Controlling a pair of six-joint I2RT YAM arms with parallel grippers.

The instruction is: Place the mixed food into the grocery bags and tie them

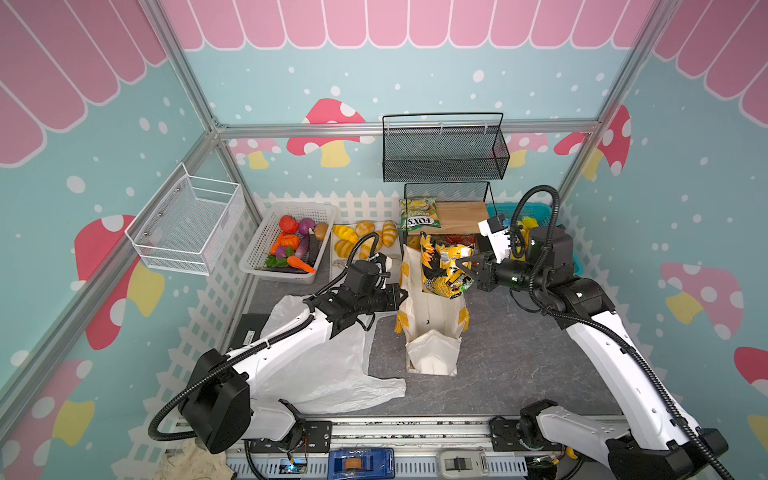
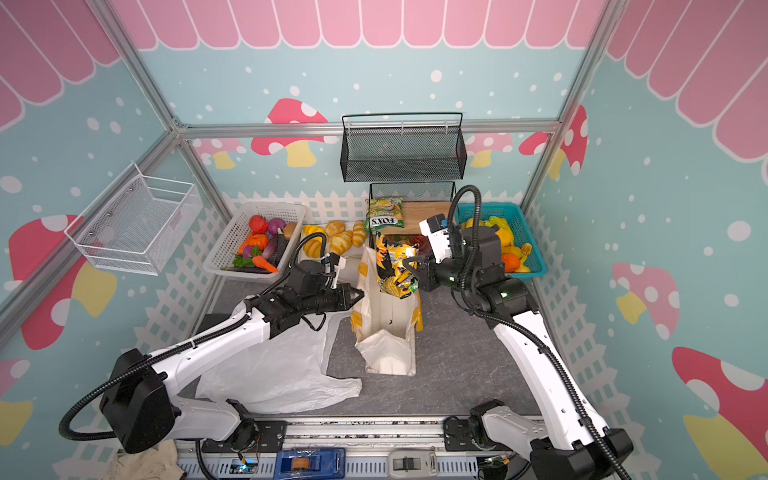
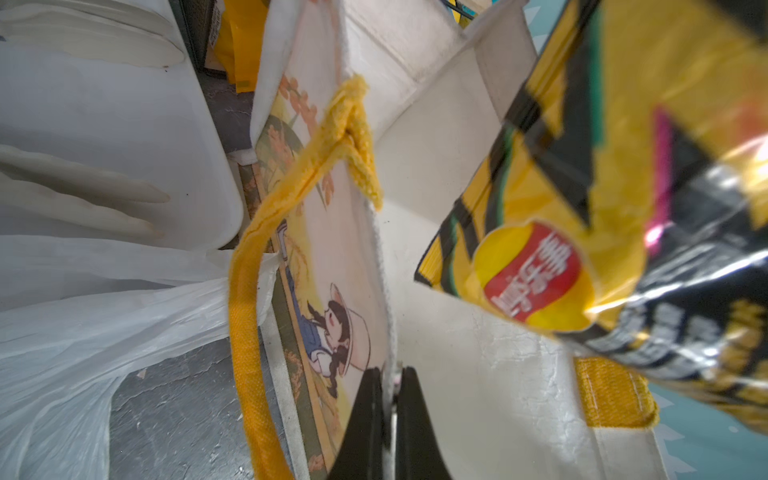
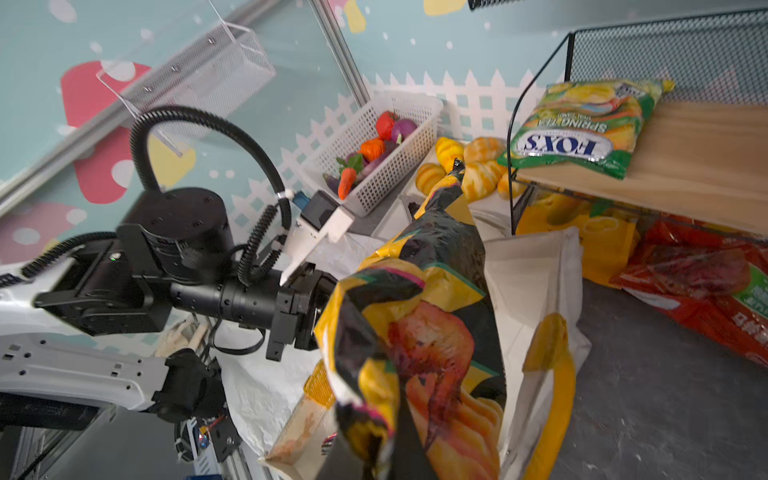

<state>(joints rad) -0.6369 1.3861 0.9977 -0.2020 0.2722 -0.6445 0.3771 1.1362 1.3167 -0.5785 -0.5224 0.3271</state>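
Observation:
An off-white tote [image 1: 432, 328] [image 2: 386, 332] with yellow handles stands open mid-table. My left gripper [image 1: 405, 296] [image 2: 360, 294] [image 3: 390, 374] is shut on its left rim. My right gripper [image 1: 462, 266] [image 2: 409, 266] [image 4: 374, 440] is shut on a black-and-yellow snack packet [image 1: 440, 266] [image 3: 623, 208] [image 4: 424, 332], which is tilted above the back part of the tote. A thin white plastic bag [image 1: 328, 365] [image 3: 83, 332] lies flat under my left arm. Toy vegetables, among them a carrot [image 1: 300, 262] and a purple onion [image 1: 306, 226], sit in a white basket [image 1: 266, 245]. A red snack packet [image 4: 706, 291] lies under the shelf.
A FOX'S packet [image 1: 419, 214] rests on a wooden shelf [image 1: 461, 216] behind the tote. Bread rolls [image 1: 365, 237] lie beside the vegetable basket. A teal basket [image 2: 536, 232] holds yellow and orange toys at back right. Mesh baskets hang on the back wall [image 1: 444, 149] and left wall [image 1: 187, 224].

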